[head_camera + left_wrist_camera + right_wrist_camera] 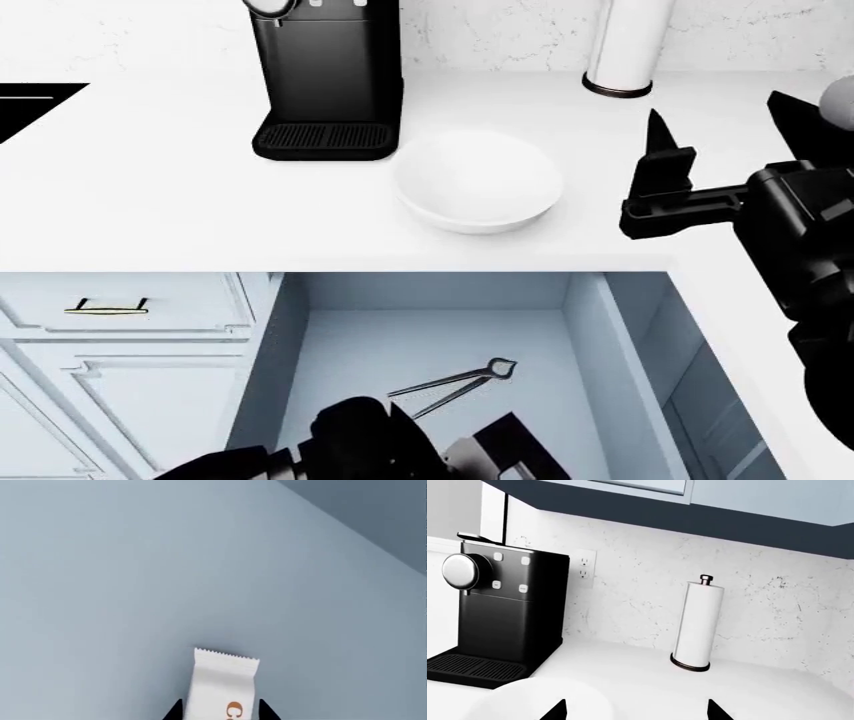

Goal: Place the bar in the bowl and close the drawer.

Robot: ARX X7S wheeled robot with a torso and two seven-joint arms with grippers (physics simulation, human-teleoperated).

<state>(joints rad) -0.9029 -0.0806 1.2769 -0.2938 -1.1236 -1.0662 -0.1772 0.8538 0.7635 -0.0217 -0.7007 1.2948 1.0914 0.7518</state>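
Inside the open drawer (441,330), the left pincer (220,715) straddles the bar (222,685), tips spread at its long edges. The light, crinkly wrapper looks slippery; grip across the middle.

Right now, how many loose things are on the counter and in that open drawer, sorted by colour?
White: 3 - bowl, paper towel roll, bar
Black: 2 - coffee machine, pincers
Total: 5
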